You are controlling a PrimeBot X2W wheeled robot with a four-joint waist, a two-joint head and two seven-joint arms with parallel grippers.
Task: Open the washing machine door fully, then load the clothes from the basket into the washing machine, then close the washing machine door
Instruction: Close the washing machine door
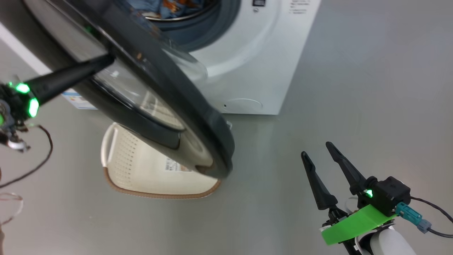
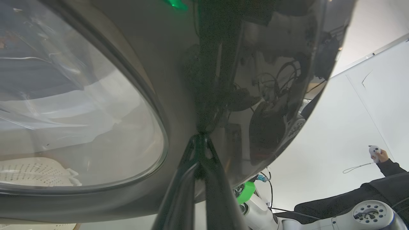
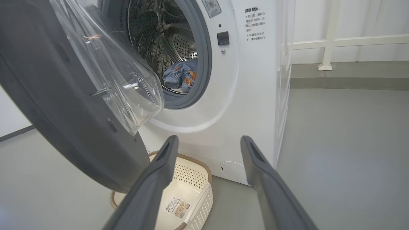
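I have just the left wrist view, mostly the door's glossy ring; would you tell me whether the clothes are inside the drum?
Observer: Yes, the clothes lie in the drum of the washing machine.
Operator: Thank you. Is anything left in the basket?
Observer: The part of the basket clear of the washing machine door holds just a paper label; the rest is hidden.
Operator: And the right gripper?
Observer: The right gripper is open, holding nothing, apart from the door.
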